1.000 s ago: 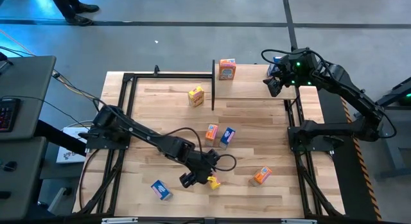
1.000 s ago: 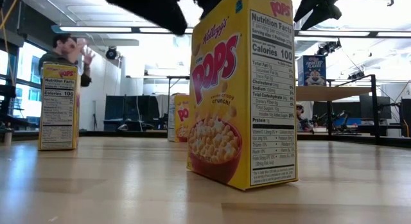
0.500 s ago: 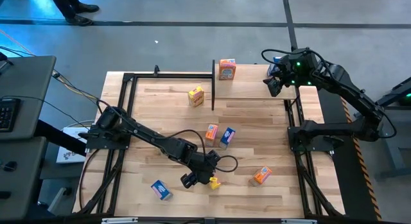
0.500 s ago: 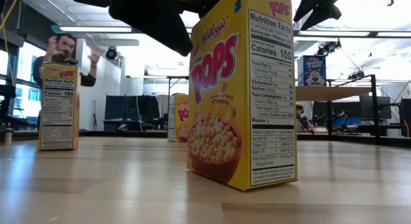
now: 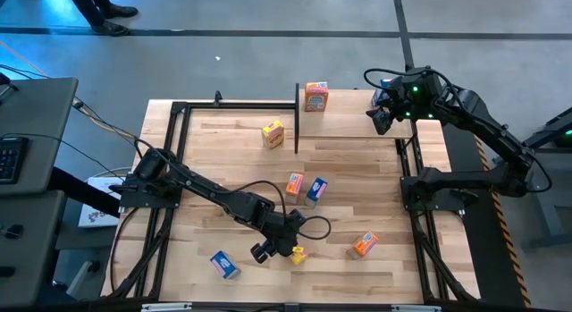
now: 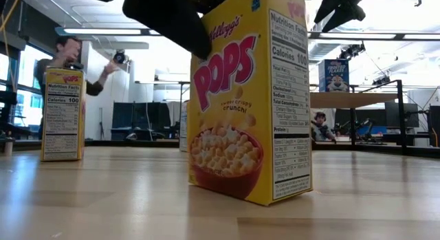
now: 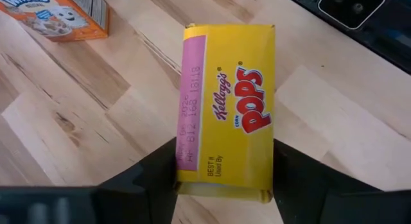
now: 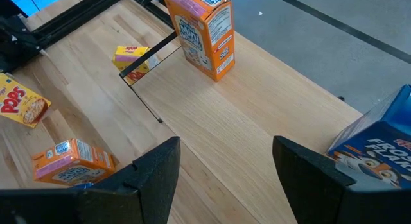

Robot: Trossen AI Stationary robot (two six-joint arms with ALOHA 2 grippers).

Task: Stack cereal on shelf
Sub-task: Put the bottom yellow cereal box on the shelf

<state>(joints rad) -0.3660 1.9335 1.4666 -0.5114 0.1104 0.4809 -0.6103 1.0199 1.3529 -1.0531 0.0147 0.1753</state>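
A yellow cereal box (image 5: 298, 255) (image 7: 226, 108) stands on the table near its front edge, a little right of the middle. My left gripper (image 5: 286, 249) (image 7: 225, 182) is over it, shut on it. The shelf (image 5: 353, 124) is at the back right. An orange cereal box (image 5: 315, 96) (image 8: 200, 33) stands upright on its left end and a blue one (image 8: 379, 147) (image 6: 337, 75) on its right end. My right gripper (image 5: 382, 117) (image 8: 221, 179) hangs open above the shelf's right end, with nothing between its fingers. My left gripper pinches the yellow box near its top edge (image 7: 221, 176), one finger (image 7: 157, 169) on each broad face. The fingers come from above, pointing down. The box stands on the table by its bottom (image 6: 265, 199), leaning a little.
More cereal boxes are spread over the table: a yellow one (image 5: 273, 133) left of the shelf, an orange (image 5: 294, 184) and a blue (image 5: 315, 190) in the middle, an orange (image 5: 364, 245) front right, a blue (image 5: 224, 265) front left. A person (image 6: 69, 58) is behind the table.
My left gripper has come down over the yellow box and shut on it. The box has turned a little on the table and now leans slightly. My right gripper has kept still.
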